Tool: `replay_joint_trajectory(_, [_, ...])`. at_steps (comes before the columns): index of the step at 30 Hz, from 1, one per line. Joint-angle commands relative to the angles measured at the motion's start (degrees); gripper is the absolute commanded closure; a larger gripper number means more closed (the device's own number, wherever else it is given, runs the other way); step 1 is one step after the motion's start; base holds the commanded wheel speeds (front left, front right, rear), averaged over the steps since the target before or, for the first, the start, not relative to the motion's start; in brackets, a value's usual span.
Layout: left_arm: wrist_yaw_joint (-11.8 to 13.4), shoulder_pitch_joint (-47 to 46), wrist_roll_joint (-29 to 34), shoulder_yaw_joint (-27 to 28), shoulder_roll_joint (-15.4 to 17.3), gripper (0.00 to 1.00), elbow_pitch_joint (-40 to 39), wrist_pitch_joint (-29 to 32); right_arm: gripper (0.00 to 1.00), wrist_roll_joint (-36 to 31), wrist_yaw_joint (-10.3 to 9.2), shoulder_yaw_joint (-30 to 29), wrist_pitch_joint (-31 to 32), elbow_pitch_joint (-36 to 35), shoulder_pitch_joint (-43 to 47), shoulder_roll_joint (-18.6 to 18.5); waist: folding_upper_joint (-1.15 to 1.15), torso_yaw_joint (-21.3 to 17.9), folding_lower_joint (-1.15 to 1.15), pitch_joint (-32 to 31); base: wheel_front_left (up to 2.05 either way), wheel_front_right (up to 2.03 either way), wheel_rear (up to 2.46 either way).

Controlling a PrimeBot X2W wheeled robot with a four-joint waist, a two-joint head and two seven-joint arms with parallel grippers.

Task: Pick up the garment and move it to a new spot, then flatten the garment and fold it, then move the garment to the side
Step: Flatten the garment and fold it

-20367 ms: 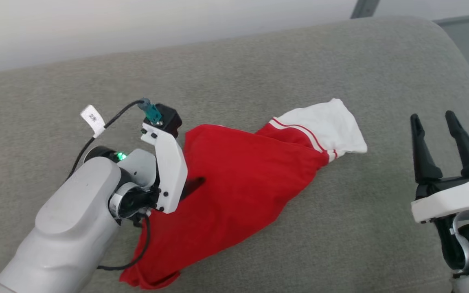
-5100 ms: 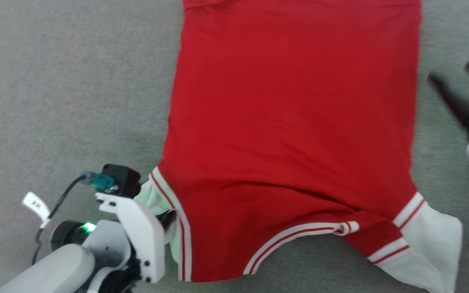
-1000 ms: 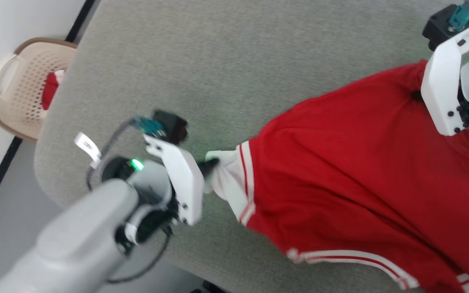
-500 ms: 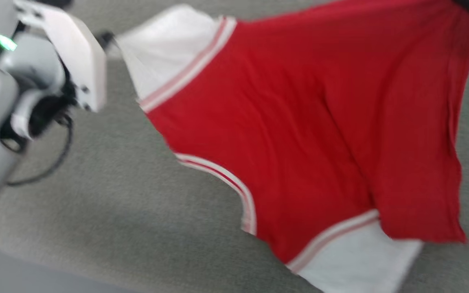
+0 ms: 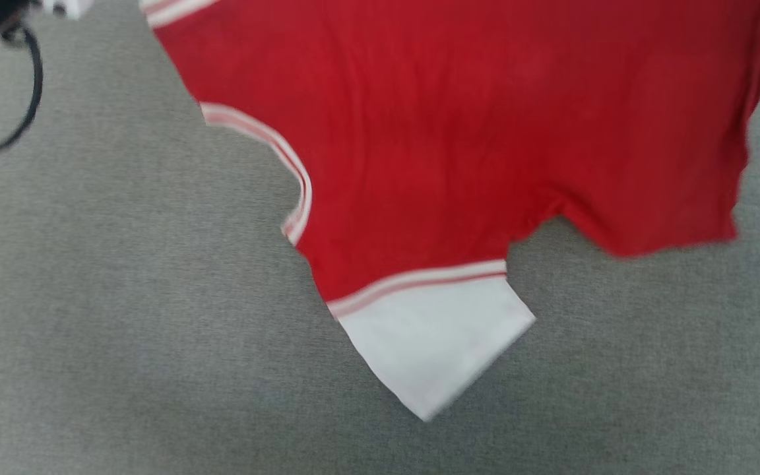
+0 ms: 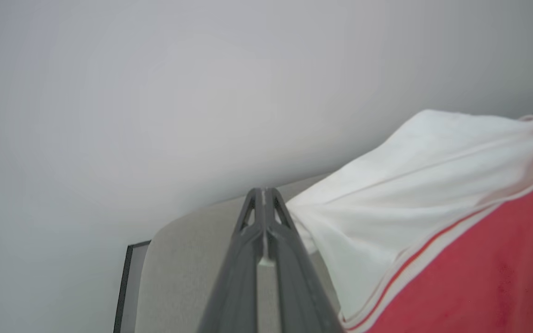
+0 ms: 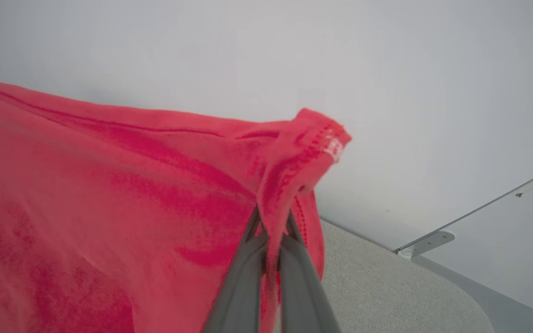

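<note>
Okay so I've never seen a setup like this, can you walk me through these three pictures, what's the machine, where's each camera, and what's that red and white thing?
This is a wheeled robot with two arms, each ending in a gripper with two long dark fingers. One picture looks down from a camera on its head. The other two come from cameras on its wrists, each looking along that arm's own fingers.

The red and white thing is a soft bright red shirt with white sleeves. In the head view it hangs spread out above a grey fabric surface, one white sleeve pointing down.

In the left wrist view, the left gripper is shut on the edge of the other white sleeve. In the right wrist view, the right gripper is shut on a bunched red corner of the shirt. So both arms hold it up between them.
</note>
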Motion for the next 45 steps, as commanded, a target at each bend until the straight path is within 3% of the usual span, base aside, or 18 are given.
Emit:
replay_joint_trajectory(1, [-0.2, -1.8, 0.8, 0.3, -0.8, 1.0, 1.4, -1.2, 1.0, -1.4, -0.11, -0.5, -0.8, 0.7, -1.3, 0.8, 0.0, -0.7, 0.0, 0.6, 0.0, 0.0, 0.0])
replay_joint_trajectory(6, [-0.1, -10.8, 7.0, 1.1, -5.4, 1.0, 9.4, -12.5, 1.0, -8.3, -0.11, -2.3, -9.1, 6.1, -7.3, 5.7, 0.0, -2.2, 0.0, 4.2, 0.0, 0.0, 0.0])
replay_joint_trajectory(13, [3.8, -22.6, 16.9, 3.1, -10.3, 1.0, 19.6, -39.4, 1.0, -21.8, -0.11, -4.3, -32.3, 15.4, -15.5, 10.3, 0.0, -2.2, 0.0, 6.9, 0.0, 0.0, 0.0])
replay_joint_trajectory(16, [1.6, -23.2, 17.2, 2.9, -11.8, 1.0, 22.9, -45.2, 1.0, -24.4, -0.11, -4.9, -37.4, 19.7, -15.9, 12.3, 0.0, -1.8, 0.0, 6.6, 0.0, 0.0, 0.0])
replay_joint_trajectory(18, [-3.2, -20.6, 16.6, 0.6, -12.0, 1.0, 26.1, -44.0, 1.0, -23.3, -0.08, -1.1, -36.4, 23.2, -13.1, 13.7, 0.0, -1.5, 0.0, 5.9, 0.0, 0.0, 0.0])
replay_joint_trajectory(23, [-10.8, -12.9, 11.9, -1.6, -11.4, 1.0, 29.3, -36.0, 1.0, -16.6, -0.09, 7.0, -31.0, 23.9, -6.9, 11.3, 0.0, -0.4, 0.0, 4.9, 0.0, 0.0, 0.0])
replay_joint_trajectory(27, [-13.4, -4.3, 6.4, -2.9, -10.6, 1.0, 27.5, -27.4, 1.0, -10.0, -0.08, 10.5, -26.7, 20.9, -0.9, 8.5, 0.0, 0.6, 0.0, 4.0, 0.0, 0.0, 0.0])
replay_joint_trajectory(32, [-13.9, 7.6, -0.8, -4.3, -7.8, 1.0, 19.9, -16.3, 1.0, -3.1, -0.08, 11.5, -21.6, 14.9, 7.5, 5.2, 0.0, 1.5, 0.0, 2.6, 0.0, 0.0, 0.0])
replay_joint_trajectory(34, [-13.4, 9.6, -2.7, -3.9, -7.0, 1.0, 17.8, -14.6, 1.0, -2.0, -0.08, 12.2, -20.5, 13.1, 9.3, 4.5, 0.0, 1.6, 0.0, 2.4, 0.0, 0.0, 0.0])
replay_joint_trajectory(37, [-10.4, 16.8, -5.7, -4.2, -4.0, 1.0, 10.3, -10.0, 1.0, 0.0, -0.08, 12.1, -18.0, 7.9, 14.4, 1.6, 0.0, 1.7, 0.0, 1.8, 0.0, 0.0, 0.0])
replay_joint_trajectory(45, [3.7, 35.1, -11.9, -5.1, 5.8, 1.0, -15.5, -1.6, 1.0, 3.4, -0.08, 8.1, -12.3, -5.7, 31.8, -3.2, 0.0, 2.2, 0.0, -0.1, 0.0, 0.0, 0.0])
